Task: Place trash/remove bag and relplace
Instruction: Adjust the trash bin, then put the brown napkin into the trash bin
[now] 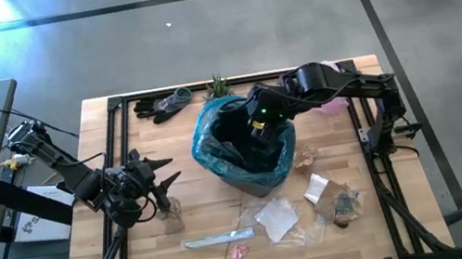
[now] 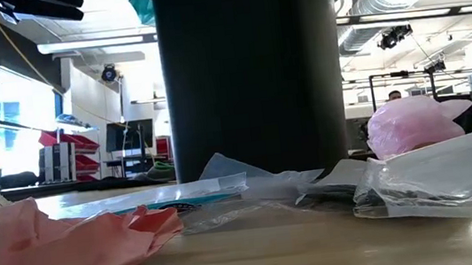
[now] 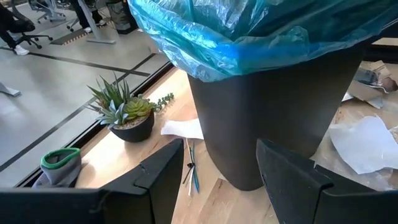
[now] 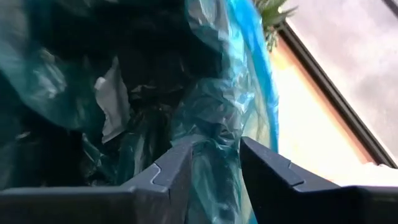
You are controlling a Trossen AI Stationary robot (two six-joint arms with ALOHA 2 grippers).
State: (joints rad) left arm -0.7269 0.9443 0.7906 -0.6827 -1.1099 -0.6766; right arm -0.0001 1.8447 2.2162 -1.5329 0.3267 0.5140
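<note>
The left end effector (image 1: 163,183) waits with its fingers apart just left of the black bin (image 1: 250,159), holding nothing. At centre, the bin stands on the wooden tabletop (image 1: 140,258), lined with the teal bag (image 1: 210,147), whose rim folds out over the lip. The right end effector (image 4: 211,165) hangs over the bin's mouth, fingers parted around a fold of liner; whether they grip it cannot be told. A white scrap (image 4: 115,102) lies inside. Still on the tabletop in front and to the right: a silvery wrapper (image 1: 219,239), white paper (image 1: 276,218), clear wrappers (image 1: 306,156) and a brownish lump (image 1: 346,209). The trash-filling step appears under way. Next, likely, the right arm must lift clear and fetch another piece.
</note>
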